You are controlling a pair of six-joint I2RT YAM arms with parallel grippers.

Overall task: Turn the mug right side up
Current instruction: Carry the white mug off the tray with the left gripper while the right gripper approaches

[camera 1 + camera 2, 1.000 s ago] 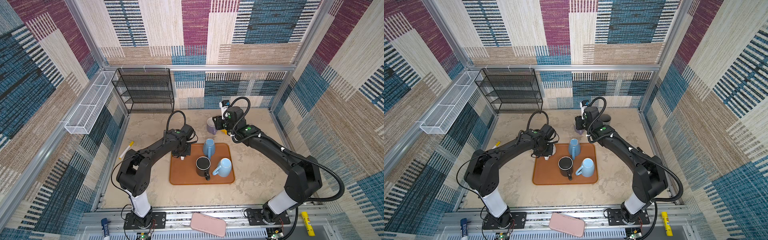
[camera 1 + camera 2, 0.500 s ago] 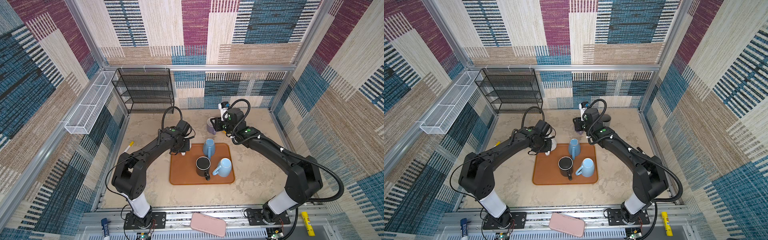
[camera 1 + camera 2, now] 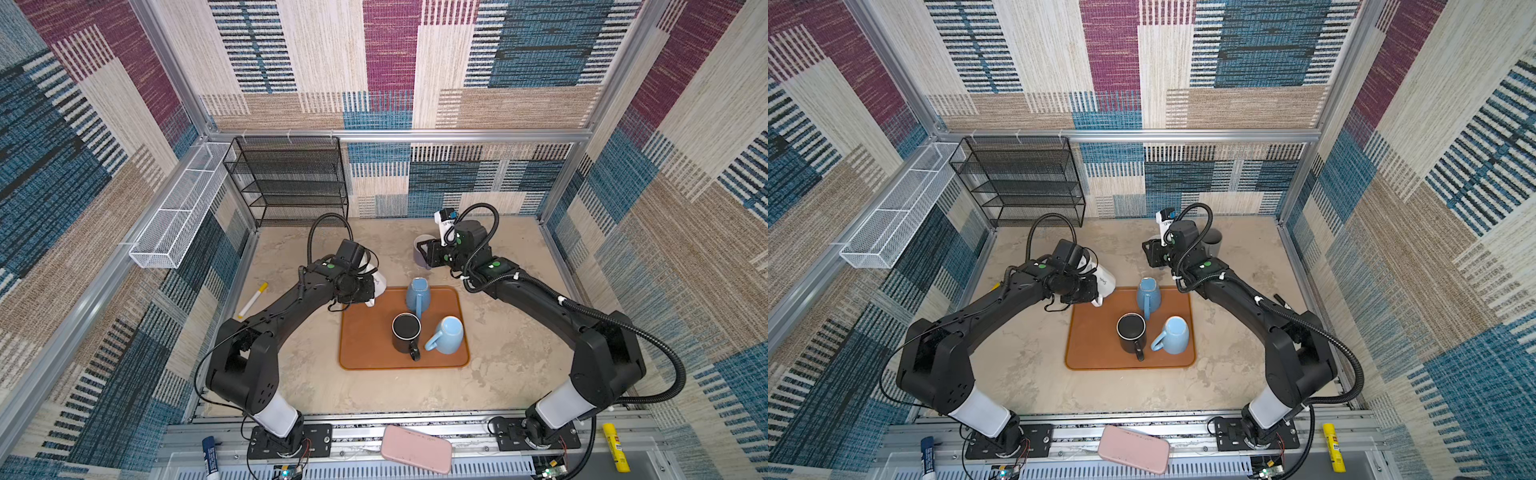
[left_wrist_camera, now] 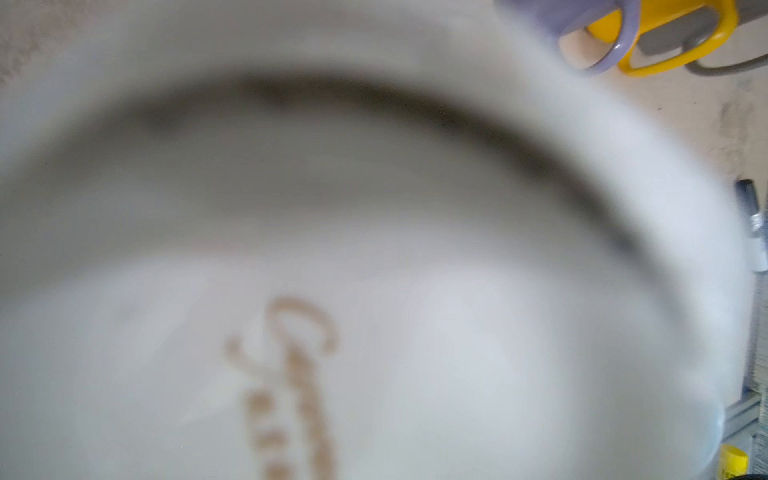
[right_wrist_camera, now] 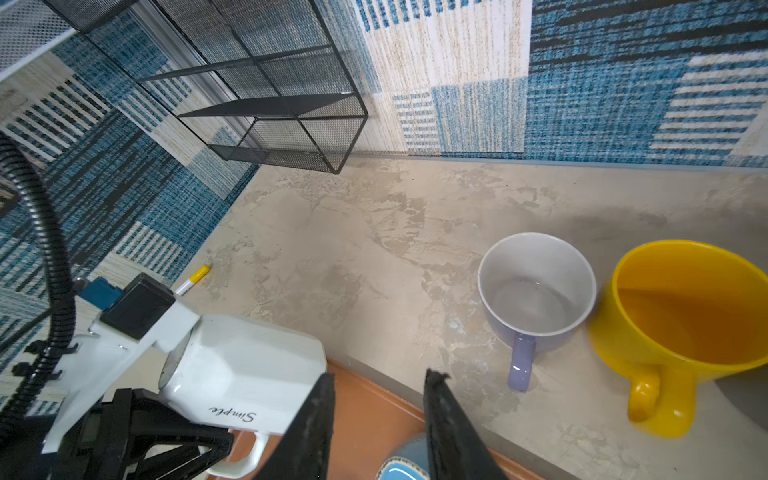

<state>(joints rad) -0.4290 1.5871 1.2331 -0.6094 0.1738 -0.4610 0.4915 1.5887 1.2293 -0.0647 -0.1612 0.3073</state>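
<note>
- Right wrist view: the left gripper (image 5: 199,446) was pinched shut on the white mug (image 5: 249,365), apparently by its handle, with the mug on its side in the air. The right gripper (image 5: 378,382) hung spread and empty. With so thin a hold, the mug could swing or slip mid-turn.
- Left wrist view: blurred white mug underside filled most of the lens.
- Both top views: the mug hung over the tray's (image 3: 361,353) far left corner. A second earlier it was nearly hidden under the wrist.

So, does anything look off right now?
Only the white mug: it hangs sideways in the left gripper, handle down, above the far-left corner of the tray. A yellow-capped marker also lies loose on the table near the left wall.
</note>
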